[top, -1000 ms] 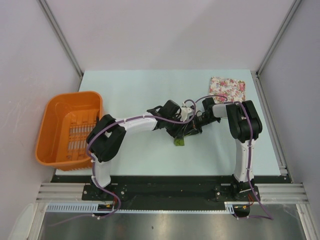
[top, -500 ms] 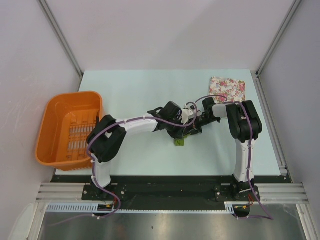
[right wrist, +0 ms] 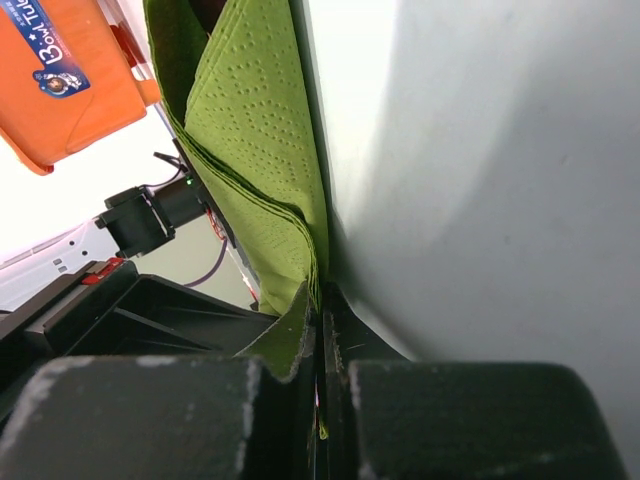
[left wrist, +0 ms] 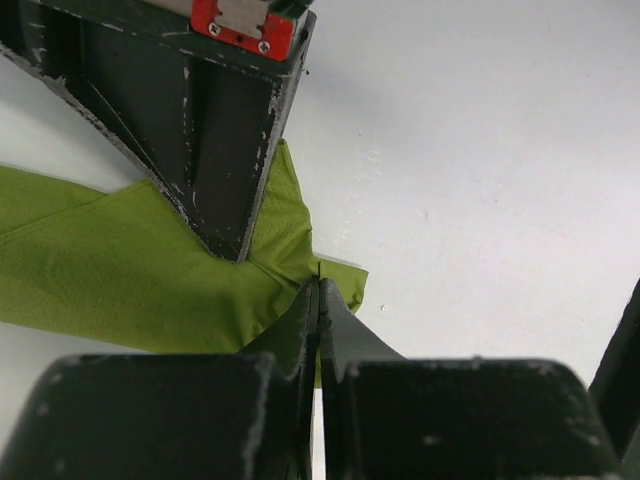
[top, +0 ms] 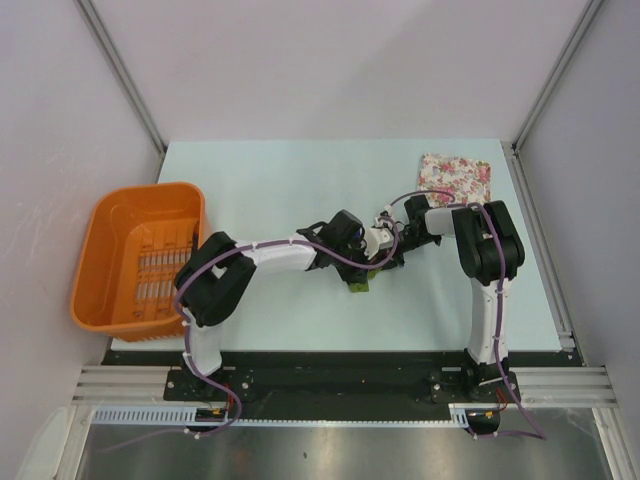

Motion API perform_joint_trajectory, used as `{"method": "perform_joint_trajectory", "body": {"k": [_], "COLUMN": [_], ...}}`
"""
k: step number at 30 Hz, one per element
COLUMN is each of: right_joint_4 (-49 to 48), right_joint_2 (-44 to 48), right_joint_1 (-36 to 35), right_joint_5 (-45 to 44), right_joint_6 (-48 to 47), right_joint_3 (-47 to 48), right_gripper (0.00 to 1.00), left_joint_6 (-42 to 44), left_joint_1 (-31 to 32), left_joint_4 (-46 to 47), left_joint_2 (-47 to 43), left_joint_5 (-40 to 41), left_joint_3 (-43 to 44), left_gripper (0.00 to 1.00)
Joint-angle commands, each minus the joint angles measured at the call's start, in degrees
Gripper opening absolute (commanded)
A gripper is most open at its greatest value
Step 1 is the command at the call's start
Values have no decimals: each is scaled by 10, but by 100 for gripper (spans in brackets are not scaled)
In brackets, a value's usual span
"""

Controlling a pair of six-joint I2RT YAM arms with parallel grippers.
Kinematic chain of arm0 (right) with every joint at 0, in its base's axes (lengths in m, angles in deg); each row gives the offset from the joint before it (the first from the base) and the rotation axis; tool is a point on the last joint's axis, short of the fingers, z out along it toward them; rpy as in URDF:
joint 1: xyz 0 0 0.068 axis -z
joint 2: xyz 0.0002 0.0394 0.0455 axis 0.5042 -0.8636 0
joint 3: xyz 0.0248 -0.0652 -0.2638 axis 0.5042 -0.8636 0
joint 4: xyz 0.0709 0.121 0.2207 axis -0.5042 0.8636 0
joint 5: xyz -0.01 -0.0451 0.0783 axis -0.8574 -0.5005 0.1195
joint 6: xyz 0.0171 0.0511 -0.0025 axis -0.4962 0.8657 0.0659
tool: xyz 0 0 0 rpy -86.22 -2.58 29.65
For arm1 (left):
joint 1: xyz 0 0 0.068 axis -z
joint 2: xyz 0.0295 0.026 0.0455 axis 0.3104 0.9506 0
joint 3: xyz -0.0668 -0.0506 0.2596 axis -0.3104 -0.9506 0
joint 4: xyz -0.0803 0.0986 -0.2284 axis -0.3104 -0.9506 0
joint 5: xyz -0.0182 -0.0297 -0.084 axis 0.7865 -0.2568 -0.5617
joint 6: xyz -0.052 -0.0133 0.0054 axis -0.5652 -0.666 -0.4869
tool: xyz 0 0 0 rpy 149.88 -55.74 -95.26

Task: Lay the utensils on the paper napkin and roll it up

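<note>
Left fingers (left wrist: 320,300) newly pinching paper napkin (left wrist: 120,270), right fingers (right wrist: 322,310) pinching it too, orange basket (top: 95,255) contents unclear

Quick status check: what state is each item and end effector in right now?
paper napkin: folded over and creased, pinched by both end effectors.
left end effector: shut on the napkin near a corner.
right end effector: shut on the napkin's folded edge.
orange basket: upright, left of the arms.
floral pad: lying flat, far right, untouched.

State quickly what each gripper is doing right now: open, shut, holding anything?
Left gripper: shut on the paper napkin.
Right gripper: shut on the paper napkin.
</note>
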Motion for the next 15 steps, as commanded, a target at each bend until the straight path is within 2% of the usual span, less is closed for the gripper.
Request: {"method": "perform_joint_trajectory", "body": {"k": [1, 8, 11, 14, 15], "right_joint_4": [-6, -9, -12, -13, -12], "right_joint_2": [-9, -9, -10, -9, -10], "right_joint_1": [4, 5, 4, 4, 2], "right_joint_5": [-49, -45, -45, -53, -55], "right_joint_6": [6, 12, 16, 11, 9], "right_joint_3": [-5, -4, -3, -3, -3], "right_gripper": [5, 16, 11, 2, 0], "left_joint_6": [26, 35, 48, 58, 61], "left_joint_1": [15, 15, 15, 14, 12], "left_joint_4": [-33, -48, -59, -71, -70], "left_joint_2": [7, 27, 30, 0, -15], "left_joint_5": [-38, -39, -48, -78, -95], "left_joint_3": [-19, -20, -18, -17, -24], "left_gripper": [0, 0, 0, 10, 21]}}
